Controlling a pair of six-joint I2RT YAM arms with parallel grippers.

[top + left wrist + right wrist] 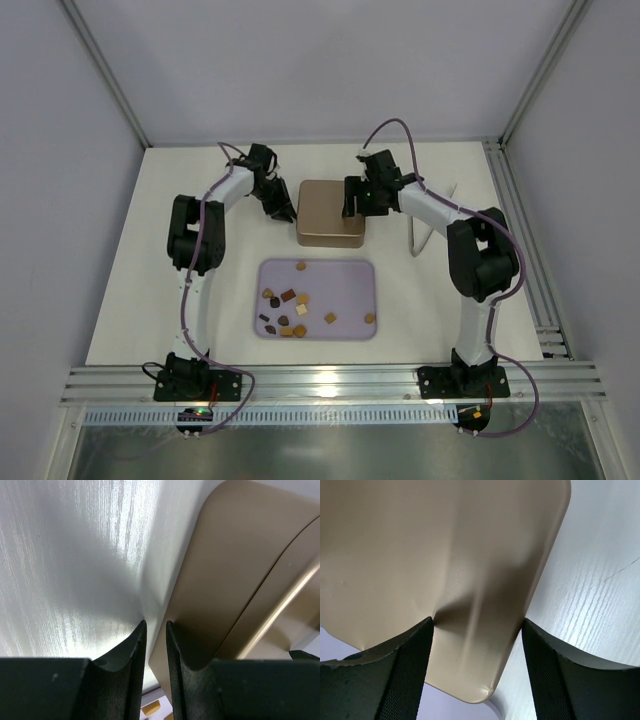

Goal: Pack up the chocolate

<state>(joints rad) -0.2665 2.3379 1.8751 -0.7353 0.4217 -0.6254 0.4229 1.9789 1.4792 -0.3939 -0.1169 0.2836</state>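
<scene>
My left gripper (pixel 155 625) is closed down to a narrow slit at the left edge of the square gold-brown metal tin (pixel 328 225). I cannot tell whether it pinches the rim or holds nothing. My right gripper (pixel 477 622) is only partly open, straddling the tin's right corner. The small brown, caramel and cream chocolate pieces (pixel 290 310) all lie loose on the lavender rectangular tray (pixel 345 285) just in front of the tin, and the tin looks shut. The smooth lid worries me: if my right jaws close off-centre they may slip. If either arm pushes sideways, the tin may slide toward the tray and scatter the pieces. Lifting only one side could jam the lid.
</scene>
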